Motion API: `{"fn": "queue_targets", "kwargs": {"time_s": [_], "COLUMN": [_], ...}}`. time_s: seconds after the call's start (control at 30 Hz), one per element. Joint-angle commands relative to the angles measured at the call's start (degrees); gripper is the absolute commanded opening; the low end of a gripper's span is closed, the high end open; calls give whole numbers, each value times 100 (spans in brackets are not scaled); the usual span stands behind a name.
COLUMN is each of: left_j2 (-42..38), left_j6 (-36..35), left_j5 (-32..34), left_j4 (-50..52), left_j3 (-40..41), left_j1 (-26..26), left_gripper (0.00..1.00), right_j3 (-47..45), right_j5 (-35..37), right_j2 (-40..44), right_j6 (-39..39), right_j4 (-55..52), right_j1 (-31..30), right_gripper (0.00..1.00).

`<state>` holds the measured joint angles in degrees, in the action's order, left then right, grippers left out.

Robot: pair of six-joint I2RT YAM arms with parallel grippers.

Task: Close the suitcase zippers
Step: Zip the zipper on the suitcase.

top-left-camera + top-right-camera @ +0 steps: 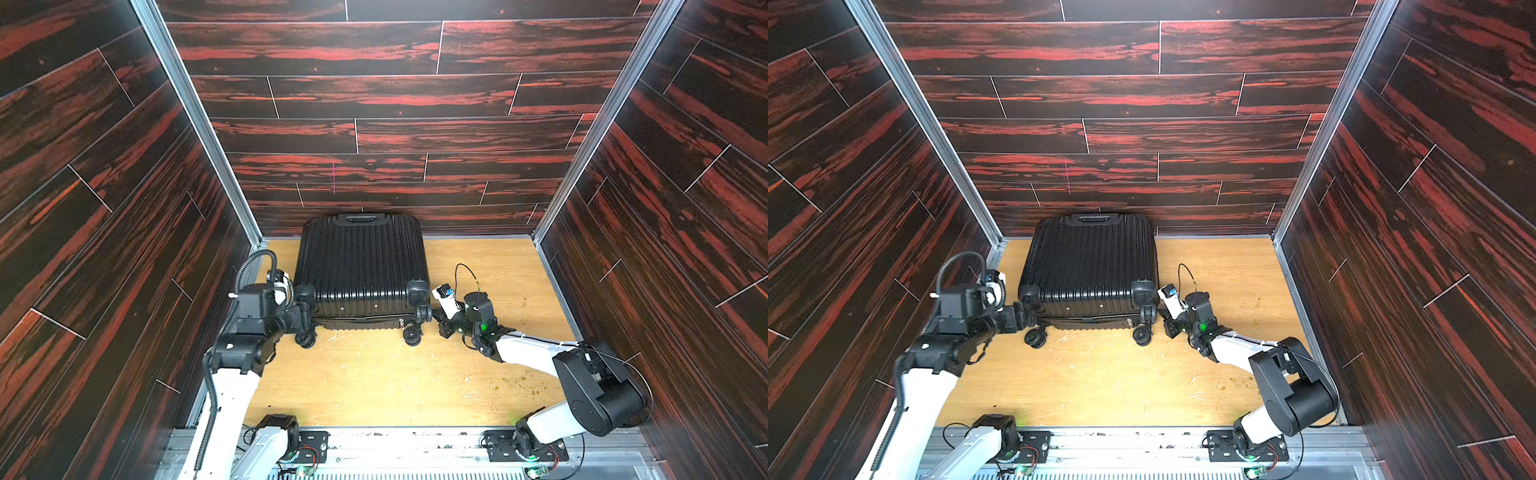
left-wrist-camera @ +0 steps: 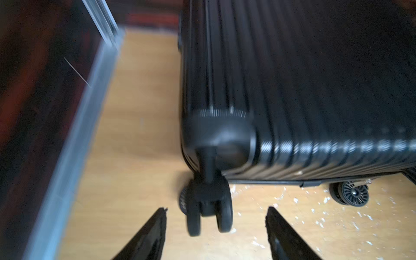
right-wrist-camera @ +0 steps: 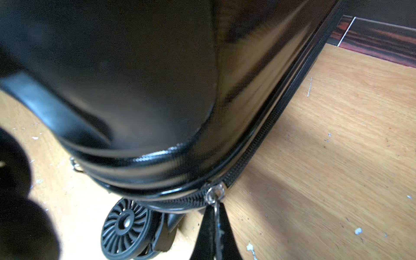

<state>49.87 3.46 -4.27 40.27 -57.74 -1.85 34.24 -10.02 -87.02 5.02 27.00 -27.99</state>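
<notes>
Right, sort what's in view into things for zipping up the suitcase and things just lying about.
For the job: suitcase, zip track, pull tab, right end effector shut on that tab, left end effector open by a wheel.
Just there: table, crumbs on it, wood-pattern walls.

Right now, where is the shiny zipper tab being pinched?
In the right wrist view, the small silvery metal zipper tab sits at the black ribbed suitcase's near right corner, beside a spoked black wheel, pinched by the right hand.
</notes>
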Motion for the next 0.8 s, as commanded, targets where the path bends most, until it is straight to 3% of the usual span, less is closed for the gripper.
{"fn": "queue_targets", "kwargs": {"time_s": [0.0, 0.13, 0.4, 0.77], "left_j2": [155, 790, 2440, 4337], "left_j6": [-740, -1203, -2836, -4395], "left_j5": [-170, -222, 427, 476], "left_j4": [124, 33, 206, 750], "left_j3": [-493, -1095, -2351, -3936], "left_j1": [-246, -952, -2706, -3269], "left_gripper": [72, 72, 75, 78], "right_j3": [118, 161, 171, 147], "right_j5": [-395, -472, -531, -621], "right_j2": [-205, -234, -219, -172], "right_j6": [37, 16, 0, -51], "right_j4": [-69, -90, -183, -282], "right_j1": [-75, -75, -71, -75], "right_gripper": [0, 0, 0, 0]}}
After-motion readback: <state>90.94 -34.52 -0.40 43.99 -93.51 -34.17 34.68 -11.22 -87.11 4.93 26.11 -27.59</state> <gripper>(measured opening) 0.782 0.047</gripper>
